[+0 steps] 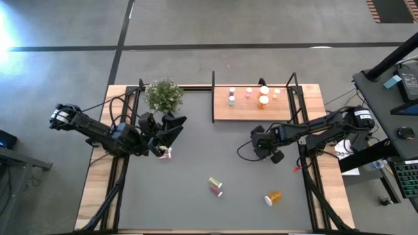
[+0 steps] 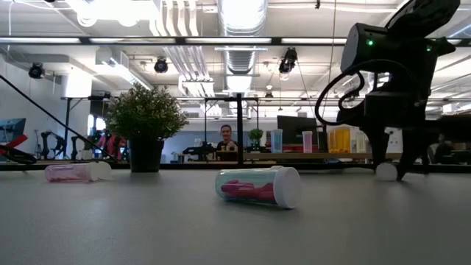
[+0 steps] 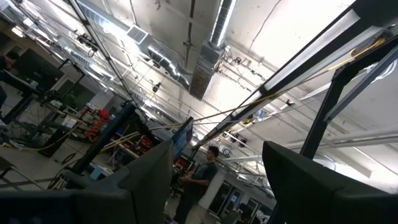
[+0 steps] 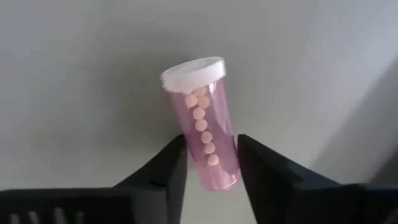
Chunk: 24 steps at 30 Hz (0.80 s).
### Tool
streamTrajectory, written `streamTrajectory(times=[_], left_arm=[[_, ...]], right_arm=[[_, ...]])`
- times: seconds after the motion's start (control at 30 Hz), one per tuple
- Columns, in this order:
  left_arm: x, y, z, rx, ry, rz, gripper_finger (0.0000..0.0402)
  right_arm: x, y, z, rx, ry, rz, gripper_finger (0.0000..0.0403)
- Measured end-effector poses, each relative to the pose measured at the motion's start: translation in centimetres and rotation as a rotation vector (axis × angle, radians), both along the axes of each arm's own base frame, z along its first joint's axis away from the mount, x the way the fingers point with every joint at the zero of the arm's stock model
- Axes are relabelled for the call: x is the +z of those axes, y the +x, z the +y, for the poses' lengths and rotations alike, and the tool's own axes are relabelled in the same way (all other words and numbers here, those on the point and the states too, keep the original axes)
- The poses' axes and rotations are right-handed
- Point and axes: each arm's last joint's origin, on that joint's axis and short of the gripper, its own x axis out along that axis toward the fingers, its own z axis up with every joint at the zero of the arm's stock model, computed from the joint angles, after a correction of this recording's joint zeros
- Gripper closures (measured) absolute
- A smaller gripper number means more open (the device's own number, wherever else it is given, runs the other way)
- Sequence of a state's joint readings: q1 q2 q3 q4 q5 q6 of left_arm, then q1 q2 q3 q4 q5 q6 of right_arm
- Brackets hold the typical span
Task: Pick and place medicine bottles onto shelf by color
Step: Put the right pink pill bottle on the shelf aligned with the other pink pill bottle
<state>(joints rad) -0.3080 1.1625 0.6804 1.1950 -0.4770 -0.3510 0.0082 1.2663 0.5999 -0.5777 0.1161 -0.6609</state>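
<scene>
Right pincer [image 4: 208, 163] is clamped on a pink bottle [image 4: 205, 124], white cap pointing away, low over the counter [image 1: 196, 202] just in front of the shelf [image 1: 251, 111]. Left pincer [image 1: 163, 140] is half open, gripping nothing visible, parked by the plant [image 1: 164, 94].

Counted: two claws, left [image 1: 171, 124] and right [image 1: 276, 156]. One plant [image 1: 164, 95]. One shelf [image 1: 222, 112]. Four bottles [image 1: 215, 182] lying loose on the worktop [image 1: 215, 150].

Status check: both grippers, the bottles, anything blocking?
Right gripper shut on pink bottle at table level. Left gripper raised beside plant, fingers apart. Four bottles lying loose; shelf path unobstructed.
</scene>
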Motion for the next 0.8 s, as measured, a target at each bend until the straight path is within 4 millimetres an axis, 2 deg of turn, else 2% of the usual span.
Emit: streamTrajectory(times=[0.17, 0.33, 0.47, 0.6, 0.8], left_arm=[[0.0, 0.0, 0.0, -0.003, -0.004, -0.001, 0.0171], [-0.3, 0.3, -0.1, -0.005, -0.003, 0.011, 0.0171], [-0.9, 0.9, -0.1, 0.013, 0.0, 0.046, 0.0171], [-1.5, 2.0, 0.5, 0.081, -0.005, 0.135, 0.0171], [-0.4, 3.9, 1.1, 0.134, 0.064, 0.384, 0.0171]], right_arm=[[0.1, 0.0, 0.0, -0.113, 0.022, -0.008, 0.0314], [1.5, 0.6, 0.0, -0.231, 0.055, -0.024, 0.0313], [4.1, 1.4, 0.0, -0.304, 0.079, -0.072, 0.0307], [7.5, 2.7, 0.0, -0.361, 0.116, -0.209, 0.0309], [13.0, 4.6, -0.1, -0.489, 0.15, -0.421, 0.0308]])
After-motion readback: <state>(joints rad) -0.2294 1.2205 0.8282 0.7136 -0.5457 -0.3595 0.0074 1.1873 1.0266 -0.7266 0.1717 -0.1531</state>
